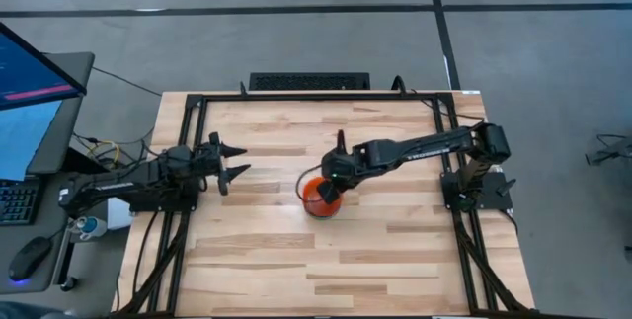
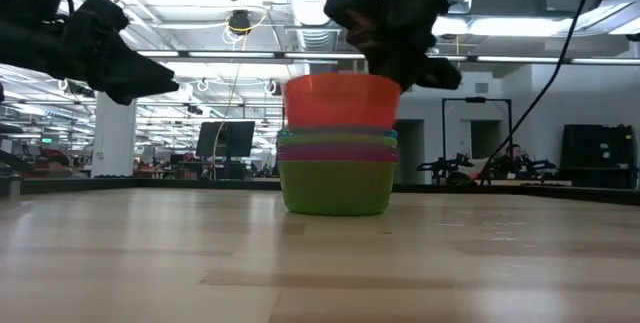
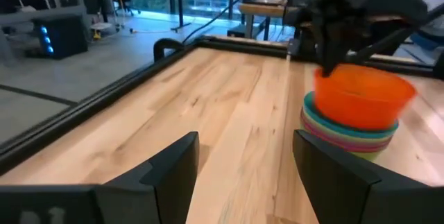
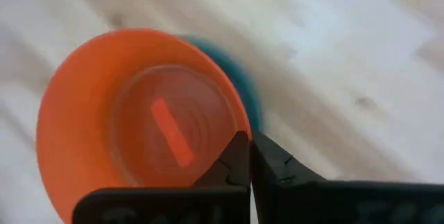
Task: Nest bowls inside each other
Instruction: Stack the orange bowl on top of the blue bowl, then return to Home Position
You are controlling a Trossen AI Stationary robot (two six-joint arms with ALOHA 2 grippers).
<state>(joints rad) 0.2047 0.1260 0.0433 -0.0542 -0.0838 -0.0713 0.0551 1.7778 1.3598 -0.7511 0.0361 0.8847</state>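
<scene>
A stack of nested bowls [image 2: 336, 185] stands upright on its green bottom bowl near the table's middle, with pink, yellow and blue-teal rims [image 3: 347, 137] above it. I cannot pick out a purple bowl. The orange-red bowl [image 2: 340, 101] sits high on top, its lower part inside the stack's top rim. My right gripper [image 4: 248, 151] reaches in from the right and is shut on this bowl [image 1: 318, 193]. My left gripper [image 1: 240, 161] hangs open above the table, left of the stack and apart from it, its fingers [image 3: 170, 175] spread wide. My right gripper pinches the orange-red bowl's rim [image 4: 238, 123] on the side toward the right arm, one finger inside the bowl and one outside. The fingers [image 2: 400, 63] come slanting down from above and from the table's right. The bowl stays upright, tipped slightly, with its base inside the stack.
Bare wooden tabletop surrounds the stack on all sides. A black metal frame [image 1: 296, 98] runs along the table's far, left and right edges. Beyond the left edge are monitors [image 1: 30, 92], a keyboard and a mouse.
</scene>
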